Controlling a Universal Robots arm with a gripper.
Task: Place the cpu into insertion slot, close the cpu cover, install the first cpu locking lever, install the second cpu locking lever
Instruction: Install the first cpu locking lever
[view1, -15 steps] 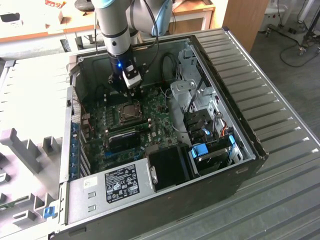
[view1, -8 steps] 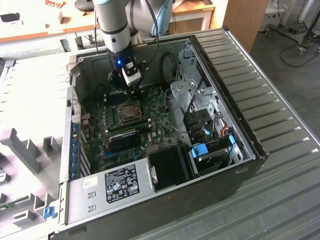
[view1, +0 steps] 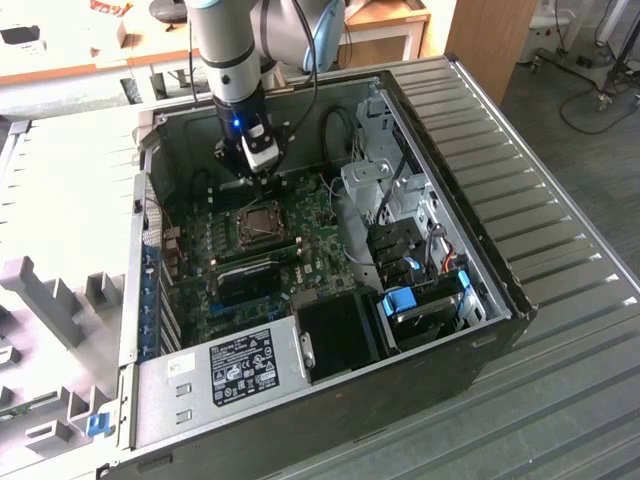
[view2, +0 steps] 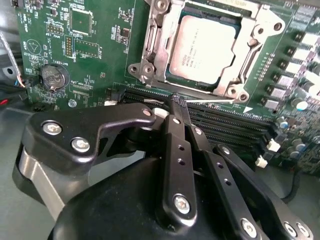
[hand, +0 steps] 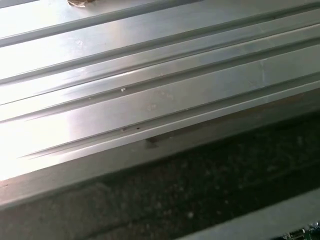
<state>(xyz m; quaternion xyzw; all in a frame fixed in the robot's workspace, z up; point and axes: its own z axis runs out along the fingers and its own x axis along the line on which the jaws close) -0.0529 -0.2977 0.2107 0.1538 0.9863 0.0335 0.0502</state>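
In the second wrist view the end effector (view2: 178, 103), fingers narrow and almost together, stands just beside the insertion slot (view2: 192, 84), where the cpu (view2: 202, 47) lies flat under the cpu cover (view2: 150, 47), with a thin rod (view2: 212, 101) along that edge.

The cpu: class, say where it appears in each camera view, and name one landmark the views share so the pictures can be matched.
Exterior view: the cpu sits mid-motherboard inside the open case, under the end effector.
Second wrist view: the cpu lies framed by the cpu cover, beyond the end effector's tip.
First wrist view: faces a ribbed grey metal panel.
Shared landmark: the long black memory slots beside the socket.
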